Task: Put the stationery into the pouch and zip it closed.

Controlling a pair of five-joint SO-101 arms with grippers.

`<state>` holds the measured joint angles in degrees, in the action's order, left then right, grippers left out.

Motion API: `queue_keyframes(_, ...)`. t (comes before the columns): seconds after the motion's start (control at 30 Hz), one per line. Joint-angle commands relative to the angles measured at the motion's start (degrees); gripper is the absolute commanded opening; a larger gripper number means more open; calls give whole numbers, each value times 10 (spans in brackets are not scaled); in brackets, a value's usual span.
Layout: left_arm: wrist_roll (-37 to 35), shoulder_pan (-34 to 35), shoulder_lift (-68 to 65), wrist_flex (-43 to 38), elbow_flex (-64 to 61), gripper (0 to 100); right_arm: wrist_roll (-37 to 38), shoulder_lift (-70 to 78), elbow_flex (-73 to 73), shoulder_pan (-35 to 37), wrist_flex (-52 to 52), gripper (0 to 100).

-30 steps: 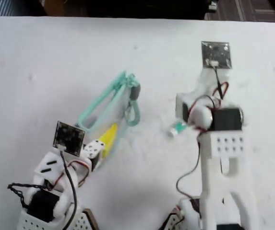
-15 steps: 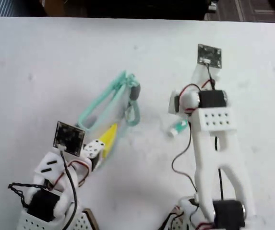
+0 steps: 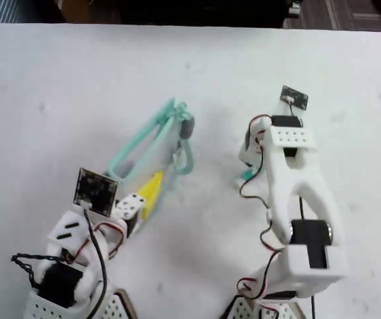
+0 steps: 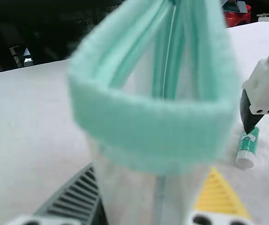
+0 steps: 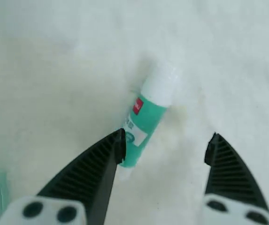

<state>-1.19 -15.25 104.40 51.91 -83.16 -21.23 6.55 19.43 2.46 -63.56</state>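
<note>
From above, a slim mint-green pouch (image 3: pixel 151 143) lies slantwise on the white worktop (image 3: pixel 57 80). The left claw (image 3: pixel 142 196), one finger yellow, pinches its near end. To the right, the right claw (image 3: pixel 249 169) hangs over a small glue stick (image 3: pixel 245 177).

The left wrist view adds texture: the pouch (image 4: pixel 153 126) has a fuzzy mint rim, a translucent body and a gaping mouth. The glue stick (image 4: pixel 247 147) lies beyond it.

The right wrist view shows the right claw (image 5: pixel 167 138) spread wide, its fingers black and ribbed. The glue stick (image 5: pixel 148 117), a green barrel with a white cap, lies with one end right at one tip.
</note>
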Motion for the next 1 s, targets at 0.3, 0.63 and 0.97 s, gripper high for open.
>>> queue_keyframes(0.3,-4,0,5,0,20,221,-69,12,-4,-20,87,255)
queue_keyframes(0.63,-4,0,5,0,20,221,-70,33,-5,-18,109,207)
queue_keyframes(0.97,-4,0,5,0,20,221,-69,90,-14,-22,140,92)
